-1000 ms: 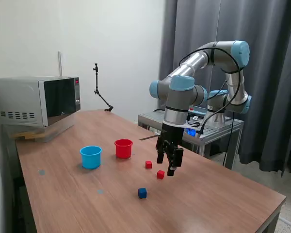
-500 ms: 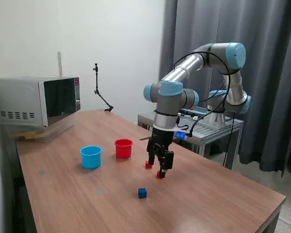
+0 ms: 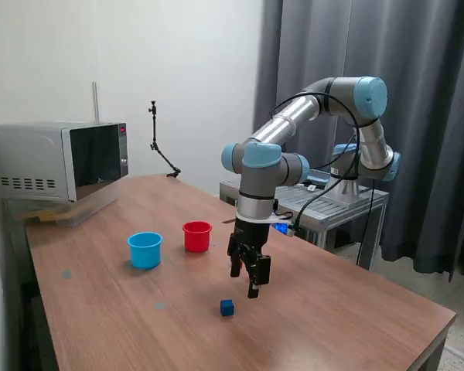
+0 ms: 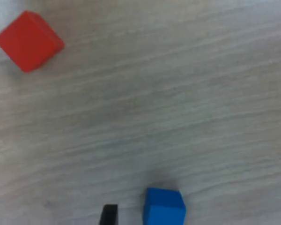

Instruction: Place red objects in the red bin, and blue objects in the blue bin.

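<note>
- Hand of the grey and light blue robot arm hangs just above the brown wood-grain bench, pointing down, near the middle of the bench top
- its two black fingers stand apart with nothing between them in the exterior view; in the wrist view one dark fingertip shows at the picture's edge and a sliver of another dark part at the far corner, so the hand is spread wide and holds nothing
- one tiny dark blue cube lies on the bench just beside the hand, toward the exterior view's left and nearer the camera; in the wrist view this blue cube sits close beside the visible fingertip, not touching it, flat on the wood
- one tiny solid red cube shows in the wrist view, well apart from the blue one, turned at an angle to the grain; in the exterior view the hand hides it
- a small round red plastic cup stands upright on the bench to the exterior view's left of the hand
- a small round light blue plastic cup stands upright just beside the red one, further to the exterior view's left; the two do not touch
- what lies inside either cup cannot be told
- a silver microwave oven stands at the bench's far corner on the exterior view's left
</note>
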{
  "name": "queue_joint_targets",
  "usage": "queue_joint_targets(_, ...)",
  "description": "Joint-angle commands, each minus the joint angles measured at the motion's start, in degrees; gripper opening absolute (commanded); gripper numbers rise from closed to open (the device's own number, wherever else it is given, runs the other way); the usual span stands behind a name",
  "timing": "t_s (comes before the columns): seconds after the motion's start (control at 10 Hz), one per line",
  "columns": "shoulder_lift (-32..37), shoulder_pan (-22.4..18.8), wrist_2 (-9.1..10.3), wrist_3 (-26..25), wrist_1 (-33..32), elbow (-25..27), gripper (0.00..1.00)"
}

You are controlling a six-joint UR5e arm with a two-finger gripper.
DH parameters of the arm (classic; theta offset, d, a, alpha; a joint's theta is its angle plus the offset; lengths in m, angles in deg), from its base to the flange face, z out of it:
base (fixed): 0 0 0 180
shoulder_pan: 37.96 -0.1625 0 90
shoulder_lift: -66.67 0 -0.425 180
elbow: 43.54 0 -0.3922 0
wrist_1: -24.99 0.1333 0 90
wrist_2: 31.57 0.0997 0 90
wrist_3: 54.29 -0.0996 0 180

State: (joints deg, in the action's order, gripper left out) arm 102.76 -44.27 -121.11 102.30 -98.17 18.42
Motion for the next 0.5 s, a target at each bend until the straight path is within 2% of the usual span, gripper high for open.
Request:
queue_joint_targets(0.0, -1.8, 0.07, 0.06, 0.03, 0.89, -2.37, 1.0)
queue_joint_targets(0.4, -3.12, 0.07, -0.11, 0.12, 0.9, -2.46, 1.0)
